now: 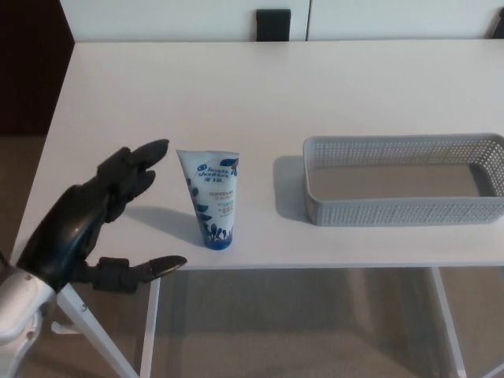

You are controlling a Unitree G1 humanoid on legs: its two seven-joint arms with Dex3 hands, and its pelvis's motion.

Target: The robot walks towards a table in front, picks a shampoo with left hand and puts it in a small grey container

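A white and blue shampoo tube (212, 199) stands upright on its cap near the front edge of the white table (260, 87). To its right lies a long grey mesh container (404, 180), with nothing inside. My left hand (93, 223) hovers just left of the tube, open, with its fingers (140, 161) stretched toward the tube's top and its thumb (146, 270) low at the table's edge. It does not touch the tube. My right hand does not show.
Small black blocks show against a white panel at the table's far edge. White table legs (150, 323) run down over a beige carpet floor below the front edge.
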